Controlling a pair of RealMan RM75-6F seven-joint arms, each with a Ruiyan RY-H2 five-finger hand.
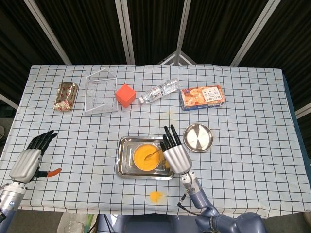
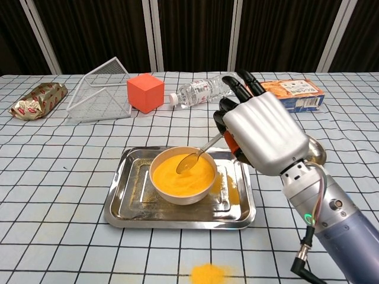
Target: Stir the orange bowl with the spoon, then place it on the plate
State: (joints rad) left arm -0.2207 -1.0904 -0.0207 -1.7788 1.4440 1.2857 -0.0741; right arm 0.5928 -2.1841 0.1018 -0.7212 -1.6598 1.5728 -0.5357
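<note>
- Holding a thin clear spoon (image 2: 198, 155) by its handle, the silver right hand (image 2: 259, 133) keeps the spoon's tip in the white bowl of orange powder (image 2: 183, 174).
- The bowl sits in a rectangular steel tray (image 2: 128, 204).
- A round steel plate (image 1: 198, 137) lies just right of the tray.
- The left hand (image 1: 30, 158) rests near the table's left edge, fingers extended, holding nothing.
</note>
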